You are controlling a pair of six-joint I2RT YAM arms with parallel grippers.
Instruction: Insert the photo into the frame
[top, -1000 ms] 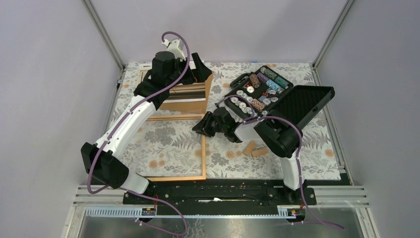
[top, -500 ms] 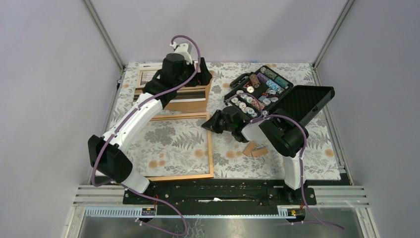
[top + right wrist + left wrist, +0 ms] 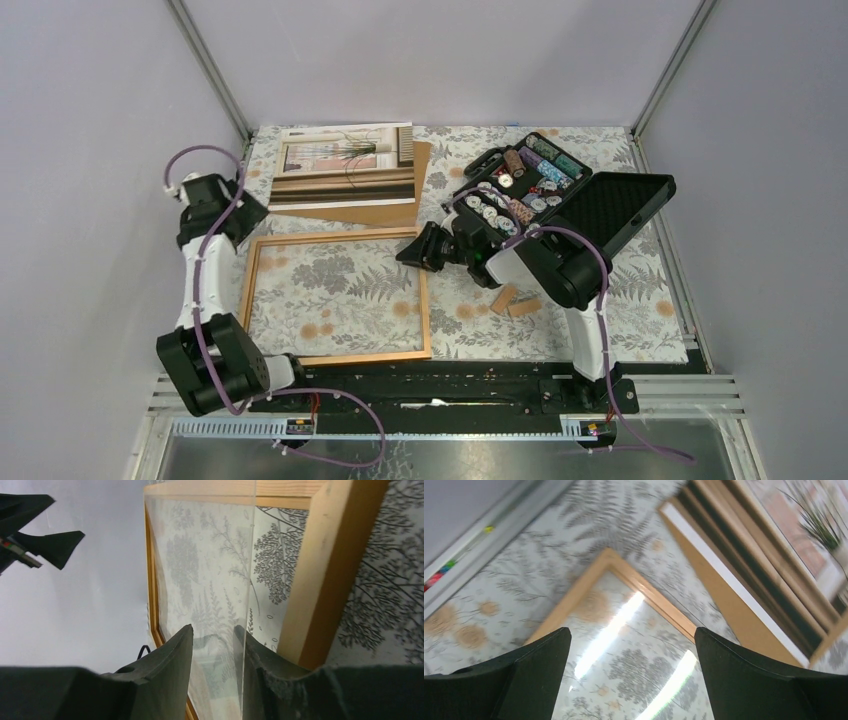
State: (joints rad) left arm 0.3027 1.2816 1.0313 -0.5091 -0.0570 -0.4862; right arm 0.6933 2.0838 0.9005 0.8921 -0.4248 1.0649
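Pre-pickup: hovering released left claw (image 3: pixel 632 632) over frame (image 3: pixel 330 236), right claw (image 3: pixel 214 630) at its corner, cannot tell grip. Next: lower left claw by frame's left end.

- Frame (image 3: pixel 425 300): light tan wood, matt, faint grain.
- Pane (image 3: pixel 624 630) within it: clear, glossy, streaked with glare.
- Photo (image 3: pixel 345 165): paper print, smooth.
- Backing board (image 3: pixel 390 212): brown, matt.
- Table cover (image 3: pixel 480 325): leaf-printed, matt.

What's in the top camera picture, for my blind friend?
A wooden frame lies on the table, the plant photo on a brown board beyond it. The right gripper is at the frame's far right corner, the left gripper near its far left.
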